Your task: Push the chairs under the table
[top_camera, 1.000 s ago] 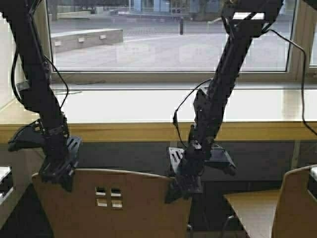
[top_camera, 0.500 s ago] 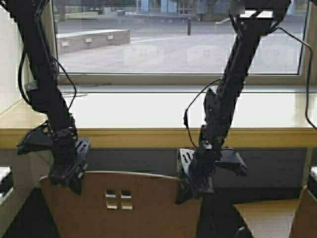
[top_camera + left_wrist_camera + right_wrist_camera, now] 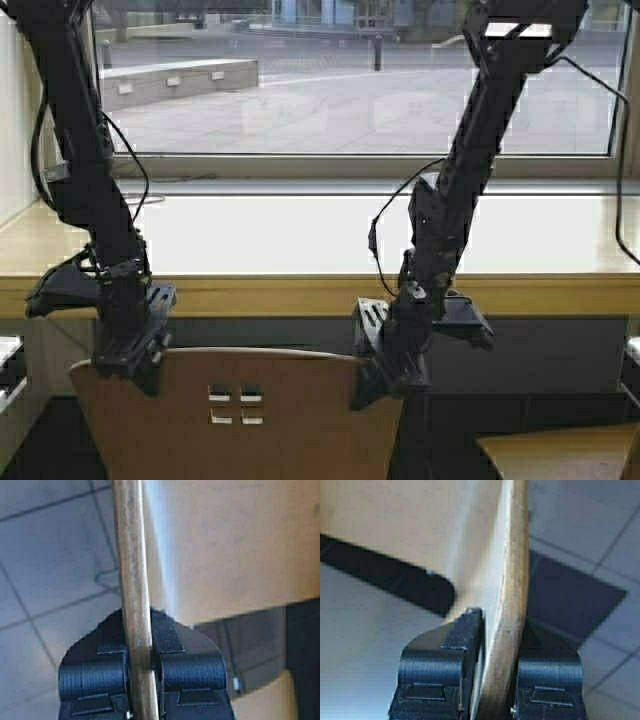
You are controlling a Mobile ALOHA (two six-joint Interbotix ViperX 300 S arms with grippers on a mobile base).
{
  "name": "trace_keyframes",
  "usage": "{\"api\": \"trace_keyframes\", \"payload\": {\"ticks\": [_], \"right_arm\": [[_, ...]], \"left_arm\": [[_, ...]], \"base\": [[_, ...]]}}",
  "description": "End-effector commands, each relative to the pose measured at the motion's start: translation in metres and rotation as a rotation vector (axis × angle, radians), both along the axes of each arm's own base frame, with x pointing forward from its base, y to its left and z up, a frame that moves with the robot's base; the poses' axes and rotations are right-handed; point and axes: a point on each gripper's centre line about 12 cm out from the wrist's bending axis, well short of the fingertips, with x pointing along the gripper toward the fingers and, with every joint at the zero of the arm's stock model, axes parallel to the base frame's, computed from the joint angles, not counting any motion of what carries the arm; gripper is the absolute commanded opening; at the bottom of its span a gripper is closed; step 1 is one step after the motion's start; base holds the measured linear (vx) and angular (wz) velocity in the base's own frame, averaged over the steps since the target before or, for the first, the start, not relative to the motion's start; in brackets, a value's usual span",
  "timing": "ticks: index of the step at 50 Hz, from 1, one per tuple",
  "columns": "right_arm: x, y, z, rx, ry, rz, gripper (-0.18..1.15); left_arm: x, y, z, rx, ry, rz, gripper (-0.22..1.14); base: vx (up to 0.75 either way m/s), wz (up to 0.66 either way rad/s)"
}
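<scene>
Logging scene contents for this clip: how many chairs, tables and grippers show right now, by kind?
Chairs: 2, the gripped chair and a second chair partly seen at lower right
Table: 1, the table
Grippers: 2, left gripper and right gripper, both clamped on the backrest
Total: 5

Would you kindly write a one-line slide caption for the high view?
Both hands, left and right, clamp the chair backrest's top edge, facing the table by the window.
</scene>
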Motion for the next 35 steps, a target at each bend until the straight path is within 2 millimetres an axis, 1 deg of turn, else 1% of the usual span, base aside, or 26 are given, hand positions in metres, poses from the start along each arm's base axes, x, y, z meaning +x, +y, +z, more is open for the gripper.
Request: {"api": "trace_keyframes", "payload": {"ticks": [1, 5, 15, 30, 35], "right_arm": [[0.018, 0.003, 0.015, -0.009, -0.075, 0.077, 0.04], [0.017, 0.003, 0.014, -0.006, -0.070, 0.081, 0.04], [0.021, 0.003, 0.012, 0.001, -0.072, 0.079, 0.04], [0.016, 0.002, 0.005, -0.014, -0.064, 0.128, 0.04], [0.017, 0.004, 0.007, -0.011, -0.069, 0.133, 0.04]], "left_arm": [[0.009, -0.003, 0.007, 0.012, -0.038, -0.038, 0.09], [0.009, -0.003, 0.006, 0.011, -0.036, -0.032, 0.09], [0.009, -0.004, 0.006, 0.010, -0.037, -0.032, 0.09], [0.003, -0.005, 0.009, 0.013, -0.029, -0.041, 0.09], [0.003, -0.005, 0.008, 0.015, -0.029, -0.044, 0.09]], "base": [[0.21, 0.01], [0.20, 0.00], [0.22, 0.06], [0.21, 0.06], [0.21, 0.02]]}}
